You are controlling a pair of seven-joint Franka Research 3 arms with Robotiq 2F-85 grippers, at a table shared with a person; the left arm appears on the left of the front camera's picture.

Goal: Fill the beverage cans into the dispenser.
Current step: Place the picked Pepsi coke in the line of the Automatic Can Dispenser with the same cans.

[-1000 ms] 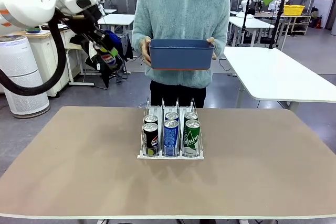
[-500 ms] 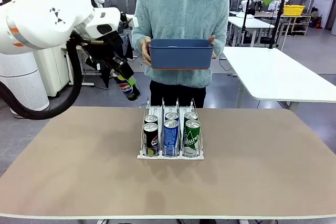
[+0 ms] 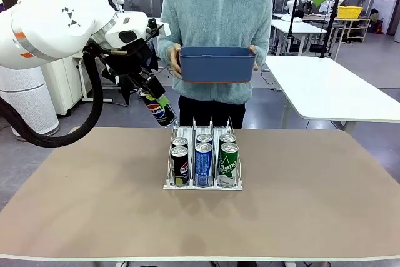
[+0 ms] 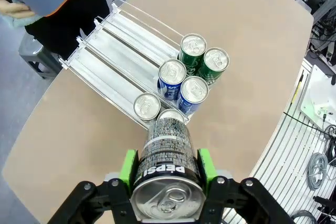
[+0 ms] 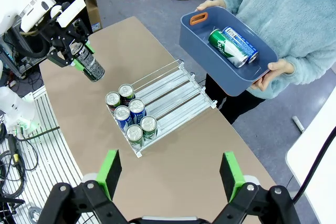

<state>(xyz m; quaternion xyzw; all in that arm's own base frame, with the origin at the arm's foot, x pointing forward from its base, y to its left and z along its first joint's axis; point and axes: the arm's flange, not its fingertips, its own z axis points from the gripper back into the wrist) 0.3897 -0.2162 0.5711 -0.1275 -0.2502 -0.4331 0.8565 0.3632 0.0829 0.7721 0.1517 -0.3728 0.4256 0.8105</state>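
My left gripper [image 3: 160, 107] is shut on a black Pepsi can [image 3: 162, 112], which hangs tilted high above the table, left of the dispenser's front end. The left wrist view looks down the held can [image 4: 167, 145], green pads [image 4: 128, 166] on both sides, with the bare rear lanes [image 4: 121, 40] beyond. Each lane holds two cans at the front: black [image 3: 179, 164], blue [image 3: 204, 164], green [image 3: 228, 164]. My right gripper [image 5: 170, 174] is open and empty, high over the table.
A person at the far side holds a blue bin [image 3: 215, 65] at chest height behind the dispenser. In it lie a green can [image 5: 224, 47] and a blue-and-white can [image 5: 240, 43]. The tan tabletop [image 3: 94, 204] spreads around the dispenser.
My left arm has swung right and down with the Pepsi can, from the far left to a spot high above the table, left of the dispenser's front end. The bin and the right arm have stayed still.
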